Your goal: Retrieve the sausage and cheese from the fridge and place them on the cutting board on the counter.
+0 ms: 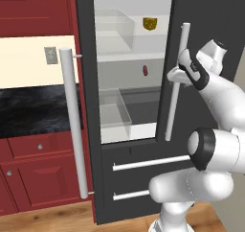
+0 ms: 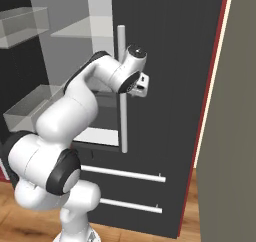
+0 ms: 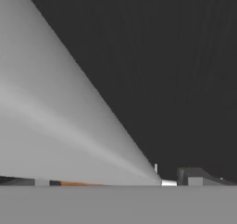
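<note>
The fridge (image 1: 210, 15) stands with its left door swung open, showing a pale interior. A golden cheese (image 1: 150, 23) wedge rests on the upper shelf. Below it, on the middle shelf, sits the small dark red sausage (image 1: 145, 71). My gripper (image 1: 176, 73) is up against the long silver handle (image 1: 174, 97) of the right door, with its jaws spread wide and nothing held. From the other side the gripper (image 2: 144, 87) sits beside the same handle (image 2: 123, 121). In the hand view the handle (image 3: 55, 126) looms very close against the dark door. The black counter (image 1: 38, 109) lies to the left; the cutting board is out of view.
Clear bins (image 1: 115, 27) sit on the inside of the open left door, another clear bin (image 1: 112, 111) lower down. The open left door's handle (image 1: 72, 121) juts toward me. Two drawer handles (image 1: 148, 163) cross the fridge's lower front. Red cabinets (image 1: 33, 173) sit under the counter. A grey wall (image 2: 227, 161) closes in on the right.
</note>
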Tool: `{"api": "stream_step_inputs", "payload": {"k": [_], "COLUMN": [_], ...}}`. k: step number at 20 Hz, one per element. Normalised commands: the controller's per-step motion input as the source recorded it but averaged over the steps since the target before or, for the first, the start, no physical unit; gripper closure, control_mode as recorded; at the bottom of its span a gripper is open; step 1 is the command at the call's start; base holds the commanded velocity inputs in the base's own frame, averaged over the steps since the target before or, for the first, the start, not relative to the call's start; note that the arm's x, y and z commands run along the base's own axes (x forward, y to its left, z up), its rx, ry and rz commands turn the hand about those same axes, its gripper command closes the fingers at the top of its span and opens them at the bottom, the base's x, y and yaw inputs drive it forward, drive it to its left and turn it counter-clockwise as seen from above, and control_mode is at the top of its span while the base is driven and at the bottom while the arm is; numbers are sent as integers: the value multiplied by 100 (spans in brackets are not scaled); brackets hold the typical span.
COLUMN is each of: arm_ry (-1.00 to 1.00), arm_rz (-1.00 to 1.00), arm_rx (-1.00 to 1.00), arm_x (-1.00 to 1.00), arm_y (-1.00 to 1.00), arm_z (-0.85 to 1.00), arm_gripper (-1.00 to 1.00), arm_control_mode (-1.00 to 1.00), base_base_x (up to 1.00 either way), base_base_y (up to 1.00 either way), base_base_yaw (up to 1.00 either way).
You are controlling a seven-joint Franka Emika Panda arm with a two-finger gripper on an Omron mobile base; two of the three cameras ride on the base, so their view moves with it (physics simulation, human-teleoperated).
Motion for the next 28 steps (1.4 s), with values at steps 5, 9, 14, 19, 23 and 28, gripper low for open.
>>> {"api": "stream_step_inputs", "payload": {"k": [5, 9, 14, 19, 23, 28], "arm_ry": [-29, -47, -33, -4, 0, 0], "arm_rz": [-7, -12, -20, -17, -11, -9], "arm_rx": [0, 0, 0, 0, 0, 0], "arm_x": [9, 0, 22, 52, 50, 54], "arm_y": [0, 3, 14, 17, 7, 5], "arm_z": [-23, -30, -22, -1, -2, 0], "arm_gripper": [-100, -100, -100, -100, -100, 100], "arm_control_mode": [-100, -100, -100, -100, -100, -100], "base_base_x": [0, 0, 0, 0, 0, 0], "base_base_y": [0, 0, 0, 0, 0, 0], "base_base_yaw": [0, 0, 0, 0, 0, 0]}}
